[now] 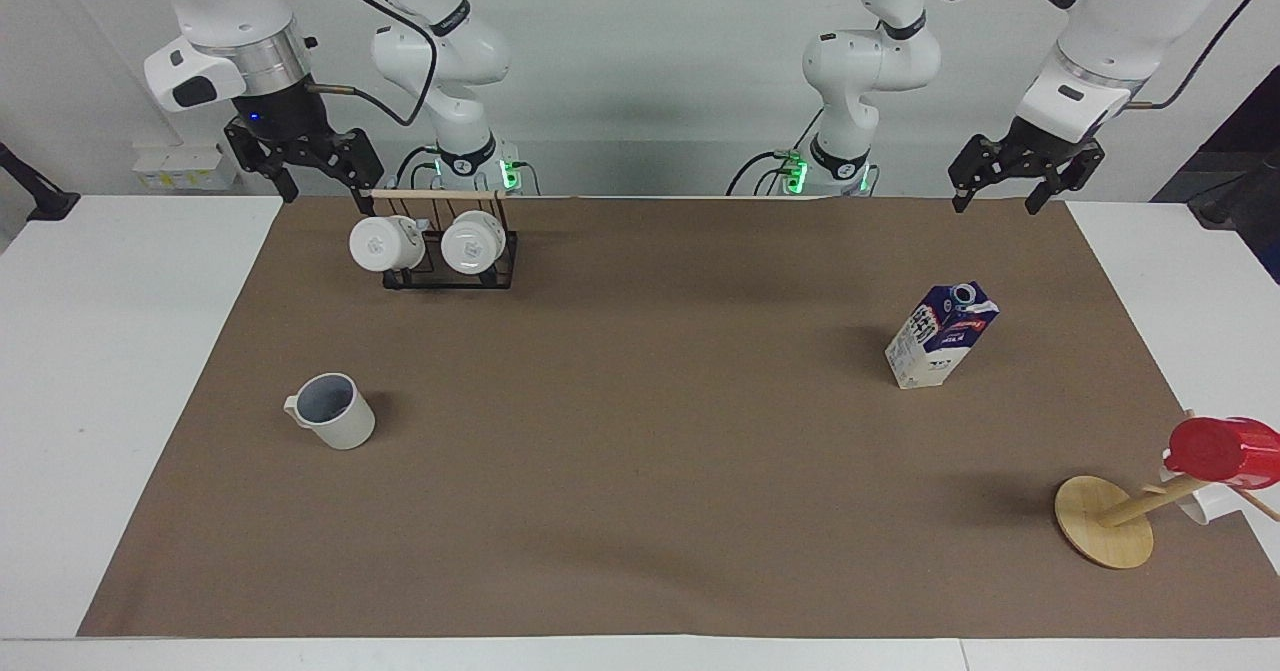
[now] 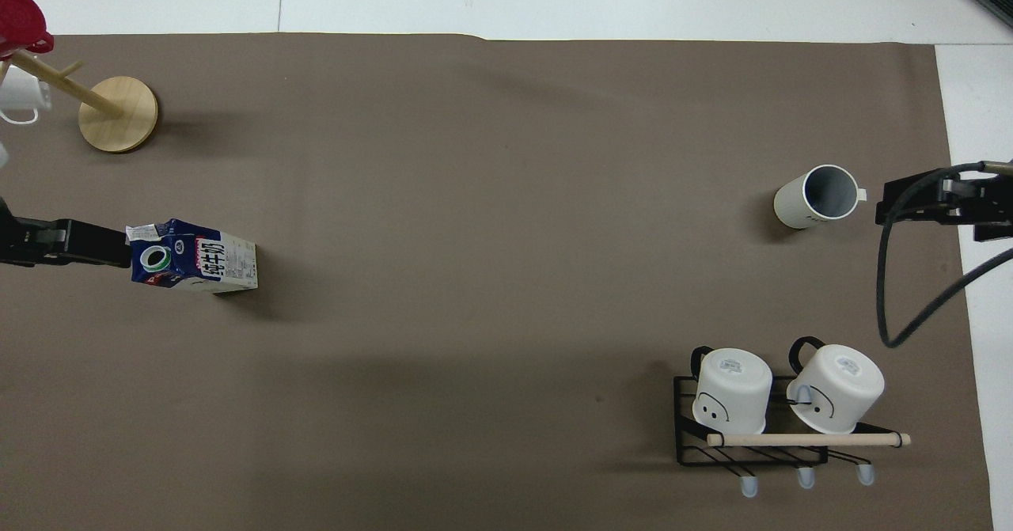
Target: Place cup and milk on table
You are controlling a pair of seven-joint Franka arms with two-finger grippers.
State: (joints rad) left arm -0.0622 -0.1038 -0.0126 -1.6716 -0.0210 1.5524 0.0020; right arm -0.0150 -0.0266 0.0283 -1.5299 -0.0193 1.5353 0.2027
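The milk (image 1: 941, 336) stands upright on the brown paper sheet (image 1: 640, 511) that covers the table (image 1: 90, 351), toward the left arm's end, and it serves well as a marker for everything else. The cup (image 1: 331, 411) sits upright on the same sheet, well apart from the milk toward the right arm's end and a little farther from the robots than the carton, its small handle turned to the right arm's end. Nothing touches either of them.

The left gripper (image 1: 1026, 186) hangs up in the air roughly above the milk, about as far from the arm bases as the carton, fingers spread and empty. The right gripper (image 1: 305, 166) hangs likewise, spread and empty, high up near the cup, farther from the robots than a black wire rack (image 1: 450, 271) carrying two white mugs (image 1: 385, 242).

Farther from the robots than the milk, at the sheet's corner on the left arm's end, a wooden mug tree (image 1: 1105, 521) carries a red cup (image 1: 1222, 451).
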